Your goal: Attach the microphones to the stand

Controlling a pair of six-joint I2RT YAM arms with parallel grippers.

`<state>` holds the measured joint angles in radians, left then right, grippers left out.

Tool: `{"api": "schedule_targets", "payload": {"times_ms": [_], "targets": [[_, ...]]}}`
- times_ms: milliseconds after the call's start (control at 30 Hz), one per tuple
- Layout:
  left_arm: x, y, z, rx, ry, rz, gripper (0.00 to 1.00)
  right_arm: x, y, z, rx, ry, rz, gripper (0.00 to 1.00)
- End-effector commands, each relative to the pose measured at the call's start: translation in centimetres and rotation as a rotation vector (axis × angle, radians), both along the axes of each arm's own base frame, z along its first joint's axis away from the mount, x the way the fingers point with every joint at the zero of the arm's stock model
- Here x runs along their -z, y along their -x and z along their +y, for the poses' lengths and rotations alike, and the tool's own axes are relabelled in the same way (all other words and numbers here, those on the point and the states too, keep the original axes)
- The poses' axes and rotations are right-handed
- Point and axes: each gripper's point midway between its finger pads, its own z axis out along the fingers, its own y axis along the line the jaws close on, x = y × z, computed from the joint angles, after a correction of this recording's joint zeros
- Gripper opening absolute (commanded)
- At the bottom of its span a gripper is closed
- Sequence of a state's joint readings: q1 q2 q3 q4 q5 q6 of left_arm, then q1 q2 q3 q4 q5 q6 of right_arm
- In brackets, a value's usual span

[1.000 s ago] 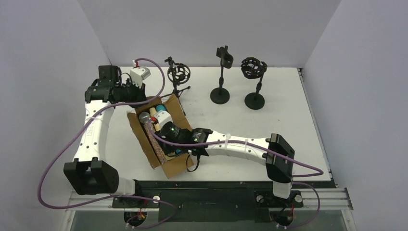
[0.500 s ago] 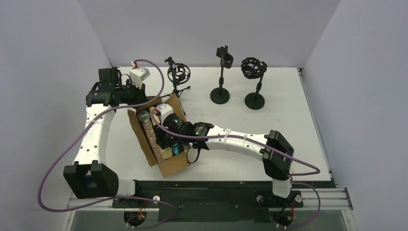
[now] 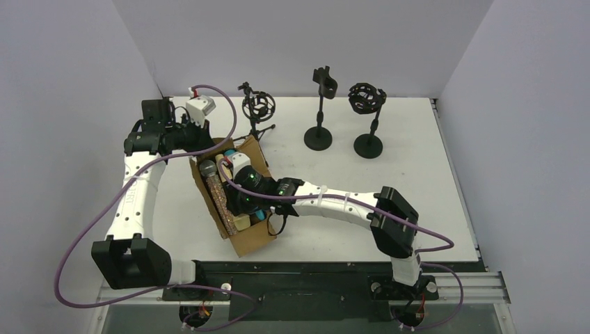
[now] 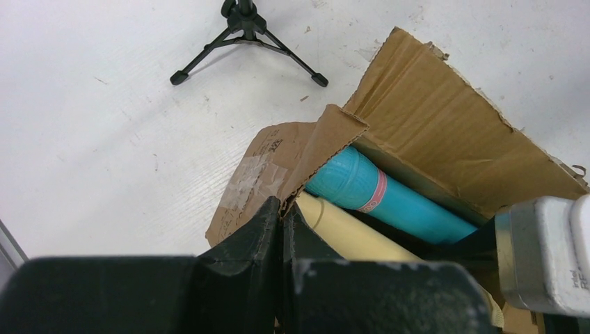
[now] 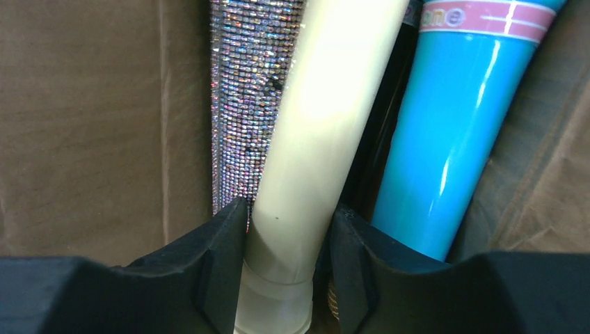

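Counting three microphone stands along the back of the white worktop (image 3: 417, 160): a tripod stand (image 3: 259, 110) with a ring mount on the left, a round-base clip stand (image 3: 320, 104) in the middle, a round-base cage-mount stand (image 3: 367, 108) on the right. All standing upright, well apart from one another, none carrying a microphone.

Spotting one open cardboard box (image 3: 252, 240) at the front left, with two arms reaching to it. Making out three microphones clearly inside, lying side by side lengthwise: a glittery microphone (image 5: 247, 83) against the box wall, a cream microphone (image 5: 320, 125) next, a teal microphone (image 5: 452, 125) with a pink band beyond. Glimpsing something dark wedged between cream and teal, too hidden to name.

Clamping the cream microphone near its end between the fingers of the right gripper (image 5: 289, 212), one finger pressing on each side. Pinching the fingers of the left gripper (image 4: 282, 209) together on the tip of a box flap at the far end.

Taking in the room: plain pale walls (image 3: 299, 42) closing off three sides.
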<state>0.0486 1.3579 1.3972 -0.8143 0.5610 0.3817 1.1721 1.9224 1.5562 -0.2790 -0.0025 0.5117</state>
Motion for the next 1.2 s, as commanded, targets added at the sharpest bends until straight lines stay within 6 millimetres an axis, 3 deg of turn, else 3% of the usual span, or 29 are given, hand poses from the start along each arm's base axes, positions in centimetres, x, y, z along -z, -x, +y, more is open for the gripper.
{"api": "schedule_targets", "payload": {"times_ms": [0, 67, 200, 400, 500, 533, 567, 600, 633, 700, 833, 900, 933, 967, 1000, 1033, 1100, 1167], "targets": [[-5.3, -1.1, -1.2, 0.043, 0.053, -0.205, 0.00, -1.7, 0.8, 1.1, -0.033, -0.056, -0.016, 0.25], [-5.3, -1.1, -1.2, 0.045, 0.047, -0.209, 0.00, -3.0, 0.7, 0.9, -0.028, -0.078, -0.029, 0.10], [-5.3, -1.2, -1.0, 0.046, 0.033, -0.216, 0.00, -5.7, 0.8, 0.1, -0.019, -0.118, -0.054, 0.00], [-5.1, -1.4, -0.7, 0.042, 0.010, -0.230, 0.00, -9.1, 1.1, -2.3, -0.005, -0.164, -0.074, 0.00], [-5.0, -1.5, -0.6, 0.044, 0.006, -0.231, 0.00, -10.5, 0.7, -4.5, 0.042, -0.189, -0.098, 0.00], [-5.0, -1.5, -0.6, 0.045, 0.003, -0.233, 0.00, -9.9, 0.6, -5.3, 0.059, -0.177, -0.094, 0.00], [-5.0, -1.6, -0.6, 0.045, 0.001, -0.233, 0.00, -11.2, 0.6, -6.2, 0.072, -0.203, -0.105, 0.00], [-5.0, -1.6, -0.6, 0.047, -0.001, -0.235, 0.00, -10.4, 0.4, -7.2, 0.097, -0.191, -0.101, 0.00], [-4.9, -1.6, -0.5, 0.048, -0.005, -0.235, 0.00, -11.7, 0.3, -8.1, 0.119, -0.221, -0.117, 0.00], [-4.8, -1.8, -0.4, 0.051, -0.016, -0.247, 0.00, -11.6, -0.1, -10.4, 0.180, -0.242, -0.105, 0.00], [-4.6, -2.2, -0.3, 0.052, -0.023, -0.245, 0.00, -9.5, -1.7, -15.2, 0.310, -0.259, -0.061, 0.00], [-4.5, -2.2, -0.4, 0.056, -0.019, -0.236, 0.00, -7.6, -2.4, -17.2, 0.369, -0.265, -0.028, 0.00], [-4.5, -2.2, -0.5, 0.057, -0.016, -0.234, 0.00, -5.6, -2.6, -18.5, 0.399, -0.244, -0.008, 0.00], [-4.5, -2.2, -0.5, 0.057, -0.015, -0.234, 0.00, -5.2, -3.2, -19.0, 0.426, -0.262, 0.004, 0.00], [-4.6, -2.2, -0.5, 0.058, -0.015, -0.237, 0.00, -3.2, -3.1, -19.8, 0.442, -0.236, 0.025, 0.00], [-4.6, -2.1, -0.5, 0.056, -0.015, -0.239, 0.00, -2.9, -3.6, -19.9, 0.457, -0.259, 0.035, 0.00], [-4.6, -2.1, -0.5, 0.056, -0.012, -0.241, 0.00, -0.1, -3.9, -20.1, 0.467, -0.249, 0.080, 0.00], [-4.5, -2.0, -0.6, 0.058, -0.010, -0.240, 0.00, 1.6, -4.3, -19.1, 0.449, -0.245, 0.117, 0.00]]}}
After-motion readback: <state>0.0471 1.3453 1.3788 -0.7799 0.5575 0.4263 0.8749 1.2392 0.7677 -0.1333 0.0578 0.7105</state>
